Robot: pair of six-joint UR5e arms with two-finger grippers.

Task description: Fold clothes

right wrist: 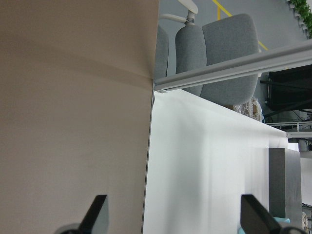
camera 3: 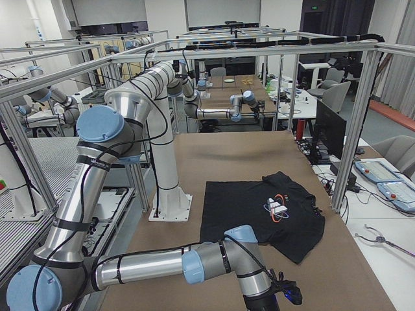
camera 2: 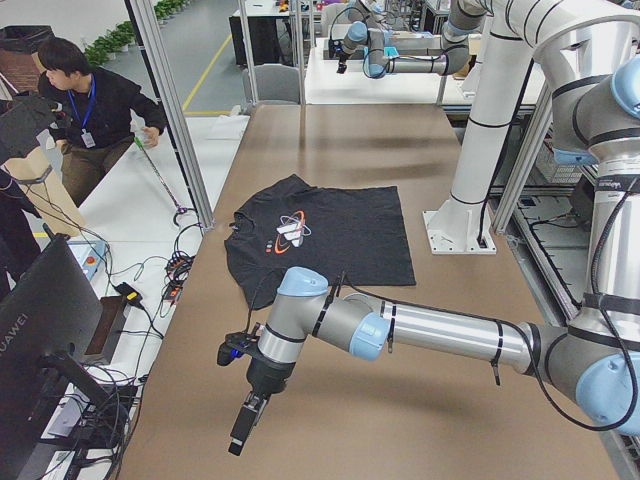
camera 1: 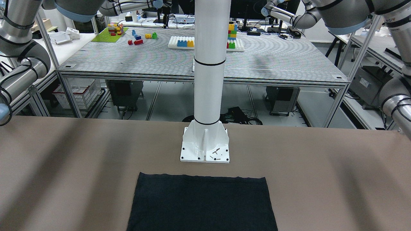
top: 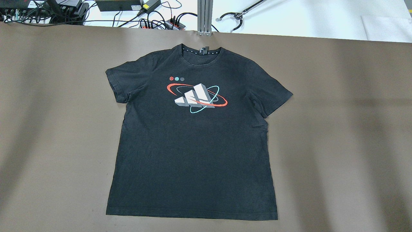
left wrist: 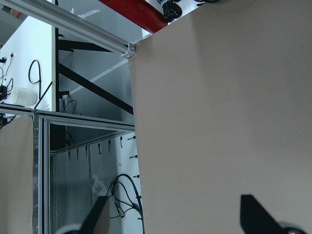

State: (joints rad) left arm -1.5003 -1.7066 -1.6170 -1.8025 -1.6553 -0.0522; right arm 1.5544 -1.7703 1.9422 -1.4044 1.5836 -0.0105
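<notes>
Overhead exterior: a black short-sleeved T-shirt (top: 193, 154) of soft, thin knit lies flat and face up in the middle of the matte brown desk (top: 338, 145). Its collar points toward the far edge and its straight hem toward the robot's edge. The chest print shows three slanted grey-white bars ringed by red and teal ovals; the neck label is too small to read. The left gripper (left wrist: 175, 219) and the right gripper (right wrist: 173, 217) both stand wide, holding nothing, near desk edges. A monitor back (camera 2: 40, 330) reads HUAWEI.

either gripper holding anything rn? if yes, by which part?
Nothing is held. The left gripper and the right gripper are both open with nothing between their fingers. The black T-shirt lies spread flat, no gripper on it.
</notes>
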